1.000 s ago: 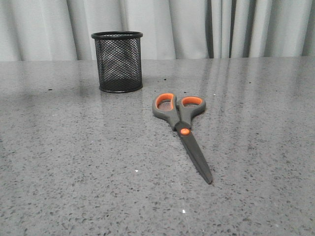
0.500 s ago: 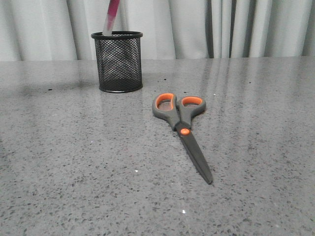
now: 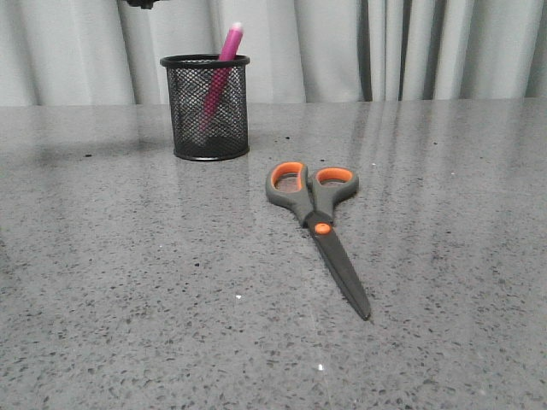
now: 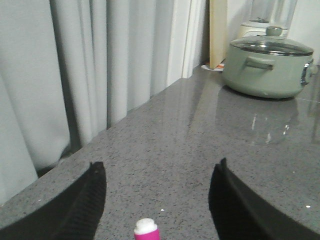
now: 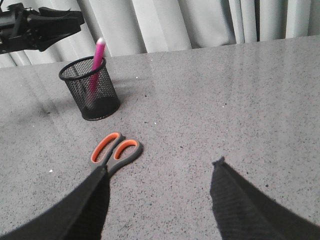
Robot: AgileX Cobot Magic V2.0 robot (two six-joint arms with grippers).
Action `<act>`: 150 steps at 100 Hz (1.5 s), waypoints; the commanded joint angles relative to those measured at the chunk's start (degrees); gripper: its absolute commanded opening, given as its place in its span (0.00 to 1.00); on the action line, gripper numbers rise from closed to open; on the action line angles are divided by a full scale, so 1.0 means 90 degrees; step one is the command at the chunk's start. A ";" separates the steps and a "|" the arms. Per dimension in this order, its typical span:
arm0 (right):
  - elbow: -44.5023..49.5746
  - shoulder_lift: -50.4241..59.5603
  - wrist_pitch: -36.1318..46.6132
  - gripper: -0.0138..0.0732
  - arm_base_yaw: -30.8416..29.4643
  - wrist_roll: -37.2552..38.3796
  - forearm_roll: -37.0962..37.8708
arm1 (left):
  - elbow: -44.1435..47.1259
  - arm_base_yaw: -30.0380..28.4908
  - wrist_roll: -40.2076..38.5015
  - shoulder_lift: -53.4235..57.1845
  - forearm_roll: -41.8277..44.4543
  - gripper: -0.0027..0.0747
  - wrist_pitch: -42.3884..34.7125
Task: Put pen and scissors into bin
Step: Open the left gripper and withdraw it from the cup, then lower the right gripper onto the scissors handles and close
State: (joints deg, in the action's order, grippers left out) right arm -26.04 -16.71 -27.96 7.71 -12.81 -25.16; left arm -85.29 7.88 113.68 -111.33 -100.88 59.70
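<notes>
The black mesh bin (image 3: pixel 205 111) stands upright at the back left of the table. The pink pen (image 3: pixel 224 58) leans inside it, with its white tip above the rim. My left gripper (image 4: pixel 157 170) is open and empty, high above the bin, and the pen's tip (image 4: pixel 146 228) shows just below the gap between its fingers. The right wrist view shows this gripper (image 5: pixel 75 17) above and left of the bin (image 5: pixel 91 92). The scissors (image 3: pixel 314 224) lie flat and closed on the table, loops toward the bin. My right gripper (image 5: pixel 160 167) is open and empty, hovering right of the scissors (image 5: pixel 114 151).
Grey curtains (image 3: pixel 342 47) hang behind the table's far edge. A green lidded pot (image 4: pixel 267 67) and a blender stand on the counter in the left wrist view. The grey speckled table (image 3: pixel 128 282) stretches around the scissors.
The pen came down from above the rim into the bin and now leans inside it, free of the left gripper. The scissors have not moved.
</notes>
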 commanded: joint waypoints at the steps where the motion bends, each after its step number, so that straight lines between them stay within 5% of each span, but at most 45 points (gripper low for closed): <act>1: -0.0305 -0.0181 0.0545 0.62 0.0023 -0.0073 -0.0030 | -0.0215 -0.0108 -0.0053 0.0672 -0.0572 0.48 0.0708; 22: -0.1327 -0.0962 -0.0135 0.60 0.0139 -0.1180 -0.0593 | -0.0215 -0.0339 -0.0555 0.1987 -0.0517 0.13 0.0827; 60: -0.3175 -0.3371 -0.0932 0.56 0.0746 -0.1540 -0.0797 | -0.0018 -0.0027 -0.3199 0.4696 0.2394 0.11 0.0443; 76: -0.3539 -0.4187 -0.0999 0.56 0.1470 -0.1540 -0.0494 | 0.0504 0.0349 -0.3267 0.5499 0.2901 0.11 0.0427; 85: -0.3845 -0.4783 -0.1177 0.56 0.2023 -0.0938 0.0168 | 0.0976 0.0608 -0.3272 0.5960 0.3004 0.11 0.0424; 107: -0.4988 -0.6534 -0.2578 0.56 0.3135 0.2136 0.3164 | 0.2243 0.1003 -0.3272 0.6902 0.3004 0.11 -0.0007; 134: -0.6587 -0.8123 -0.4335 0.56 0.3366 0.2744 0.3000 | 0.3031 0.1030 -0.3272 0.7481 0.3004 0.11 -0.0260; 150: -0.6802 -0.8690 -0.4311 0.56 0.3366 0.2778 0.2594 | 0.3032 0.1358 -0.3272 0.7498 0.3019 0.11 -0.0371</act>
State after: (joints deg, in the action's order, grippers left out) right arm -85.07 -95.27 -67.34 38.00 11.87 -0.38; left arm -56.80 18.26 84.94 -44.07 -70.07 58.78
